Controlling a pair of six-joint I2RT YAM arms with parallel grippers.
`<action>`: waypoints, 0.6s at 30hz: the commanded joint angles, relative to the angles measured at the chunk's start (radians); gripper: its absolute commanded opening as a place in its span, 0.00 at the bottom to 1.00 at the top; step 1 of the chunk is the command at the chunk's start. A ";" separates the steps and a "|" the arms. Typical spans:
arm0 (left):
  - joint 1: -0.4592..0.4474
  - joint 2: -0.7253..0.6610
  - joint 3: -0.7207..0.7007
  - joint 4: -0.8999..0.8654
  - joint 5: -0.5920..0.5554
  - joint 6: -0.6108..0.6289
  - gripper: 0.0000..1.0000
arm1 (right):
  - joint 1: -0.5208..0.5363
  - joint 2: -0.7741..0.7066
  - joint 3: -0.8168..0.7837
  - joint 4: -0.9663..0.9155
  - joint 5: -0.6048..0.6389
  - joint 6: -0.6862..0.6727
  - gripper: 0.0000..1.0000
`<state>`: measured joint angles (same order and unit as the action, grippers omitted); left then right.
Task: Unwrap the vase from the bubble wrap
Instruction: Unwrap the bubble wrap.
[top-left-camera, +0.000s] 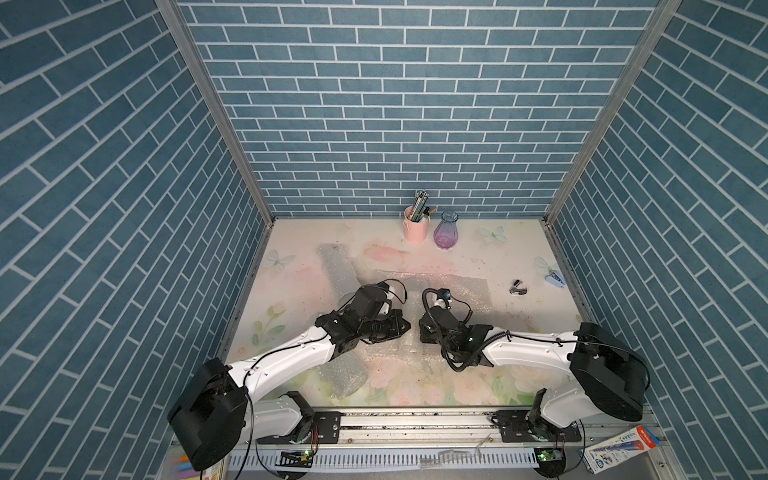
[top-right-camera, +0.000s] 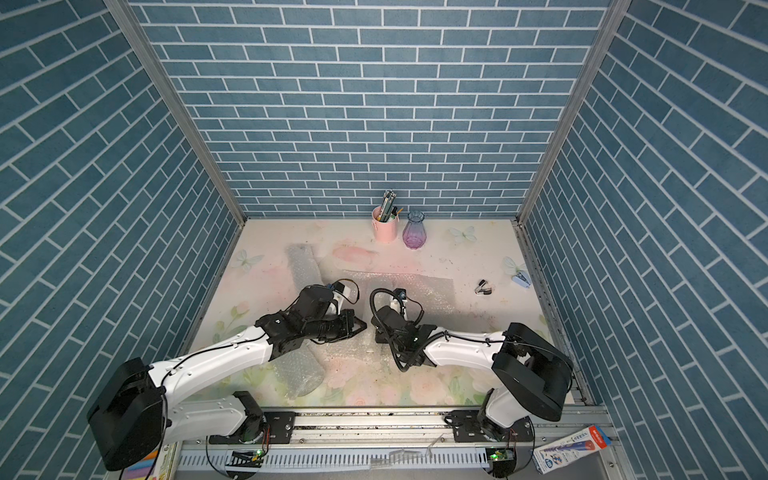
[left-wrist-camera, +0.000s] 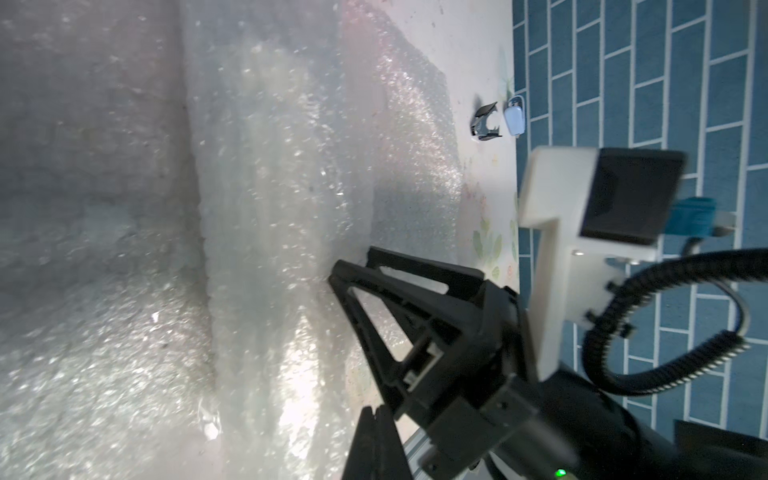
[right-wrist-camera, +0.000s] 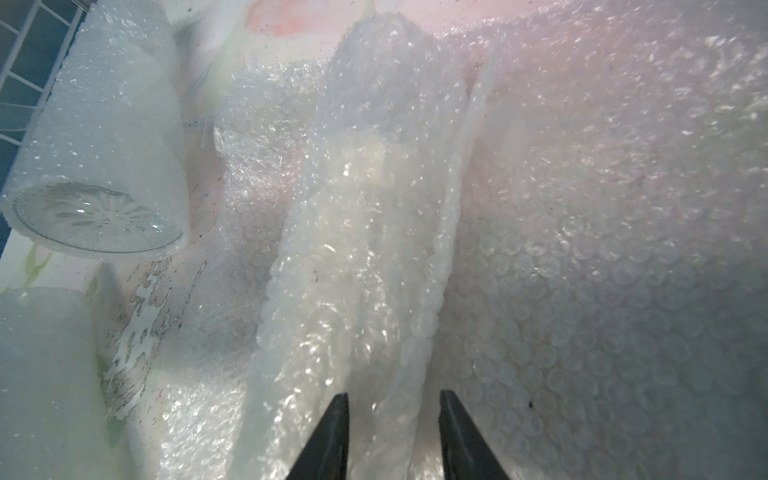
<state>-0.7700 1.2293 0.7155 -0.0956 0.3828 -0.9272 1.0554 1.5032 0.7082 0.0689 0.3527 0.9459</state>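
Observation:
A raised fold of bubble wrap runs between the fingers of my right gripper, which is open over it near the table's middle. More of the wrap lies flat behind the arms. Facing it tip to tip, my left gripper is shut, and nothing shows between its fingers. A vase rolled in bubble wrap lies on its side, its clear glass base showing. In both top views, rolls of bubble wrap lie at the back left and front left.
An unwrapped purple glass vase stands at the back beside a pink pen cup. A black clip and a small pale blue stapler lie at the right. Blue brick walls close three sides.

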 joint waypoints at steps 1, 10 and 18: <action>-0.023 0.023 0.039 0.014 -0.015 0.019 0.00 | -0.006 -0.022 -0.019 0.030 0.003 0.033 0.41; -0.058 0.063 0.095 -0.025 -0.043 0.038 0.00 | -0.012 -0.116 -0.074 0.052 0.050 0.048 0.48; -0.048 -0.037 0.043 -0.153 -0.137 0.065 0.38 | -0.015 -0.136 -0.105 0.054 0.057 0.045 0.50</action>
<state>-0.8223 1.2438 0.7837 -0.1810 0.2996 -0.8879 1.0454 1.3766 0.6136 0.1181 0.3820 0.9642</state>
